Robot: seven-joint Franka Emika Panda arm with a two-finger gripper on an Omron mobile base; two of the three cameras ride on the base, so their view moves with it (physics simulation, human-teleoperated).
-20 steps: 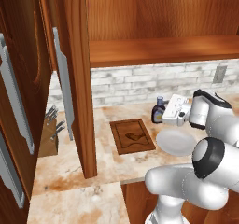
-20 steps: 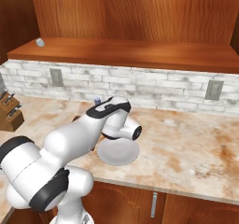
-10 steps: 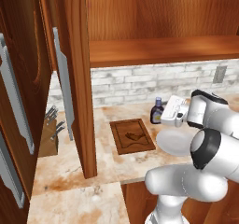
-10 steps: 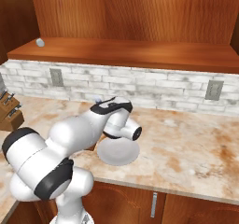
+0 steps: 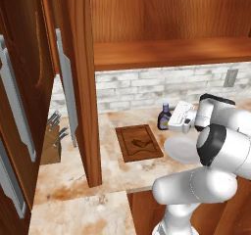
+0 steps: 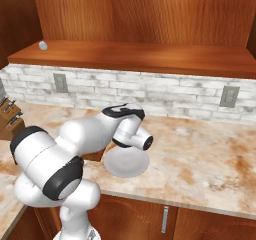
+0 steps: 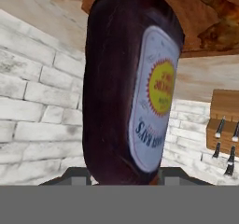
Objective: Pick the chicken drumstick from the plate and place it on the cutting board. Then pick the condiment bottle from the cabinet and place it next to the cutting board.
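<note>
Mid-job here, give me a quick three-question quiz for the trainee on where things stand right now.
1. True or false: the chicken drumstick lies on the plate.
2. Where is the condiment bottle? A: on the cabinet shelf. B: upright beside the cutting board. C: on the plate.
3. Fill in: in the left base view, the knife block stands to the ___ of the cutting board.

Key: 1 false, it lies on the cutting board and the plate is bare. 2 B. 3 left.
</note>
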